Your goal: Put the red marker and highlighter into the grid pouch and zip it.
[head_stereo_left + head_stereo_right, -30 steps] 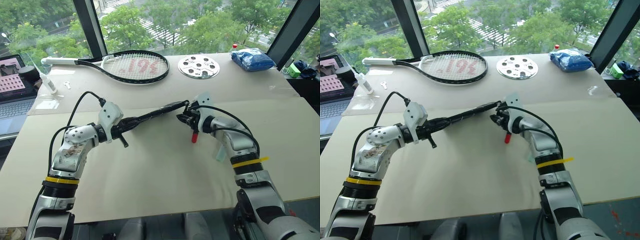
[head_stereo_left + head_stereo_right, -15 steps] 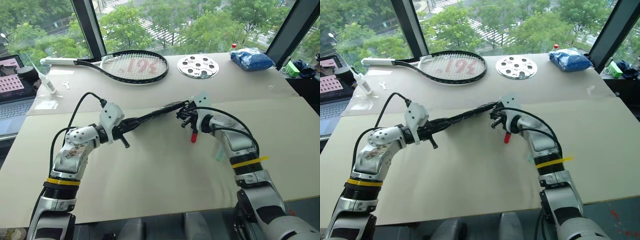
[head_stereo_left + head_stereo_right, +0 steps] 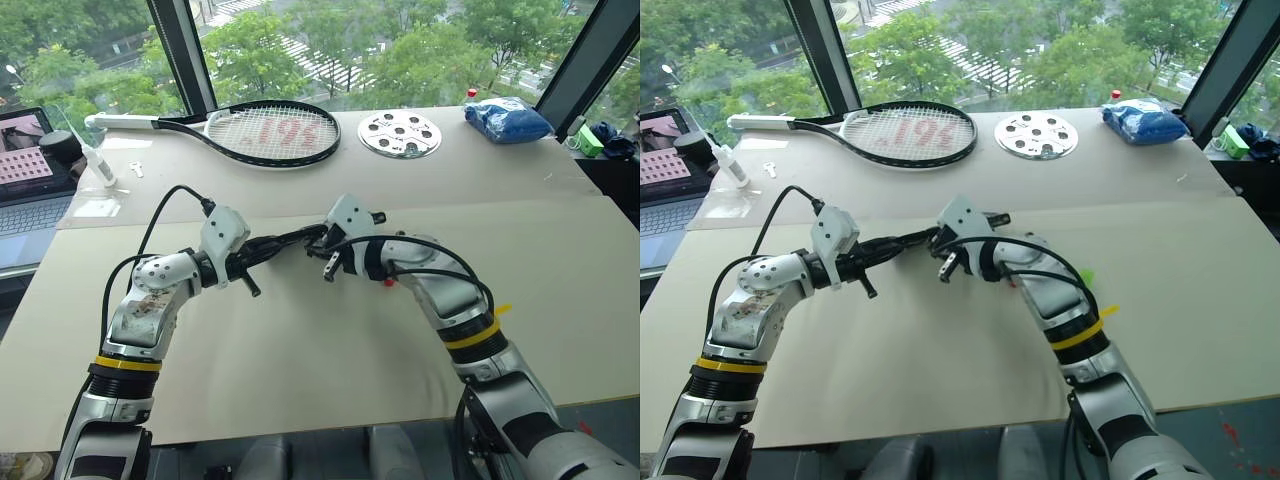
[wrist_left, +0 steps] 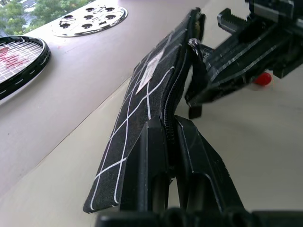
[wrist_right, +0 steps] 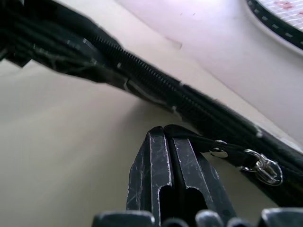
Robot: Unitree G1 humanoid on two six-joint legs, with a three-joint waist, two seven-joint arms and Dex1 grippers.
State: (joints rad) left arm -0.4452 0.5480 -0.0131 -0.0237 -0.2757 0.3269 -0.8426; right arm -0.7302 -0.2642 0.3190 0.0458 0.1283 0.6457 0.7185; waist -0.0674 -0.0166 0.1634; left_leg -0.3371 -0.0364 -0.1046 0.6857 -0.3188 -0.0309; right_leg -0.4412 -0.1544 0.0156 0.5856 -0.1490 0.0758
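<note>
The grid pouch (image 3: 290,240), black with thin white lines, hangs edge-up above the table. My left gripper (image 3: 252,262) is shut on its near end, the zipper edge pinched between the fingers (image 4: 151,142). My right gripper (image 3: 327,258) sits partway along the pouch, shut on the black zipper strap pull (image 5: 208,144) with its metal ring. The red marker (image 3: 387,282) lies on the table under my right forearm, showing just its red tip. A bit of the highlighter's green (image 3: 1086,274) peeks out behind that arm.
At the back of the table lie a tennis racket (image 3: 265,132), a perforated metal disc (image 3: 398,133) and a blue bag (image 3: 505,118). A laptop (image 3: 25,180) and a white tube (image 3: 97,165) sit at the far left.
My right gripper has shut on the strap pull and travelled left along the pouch toward my left gripper. Its forearm now covers most of the marker and highlighter. The left arm has not moved.
</note>
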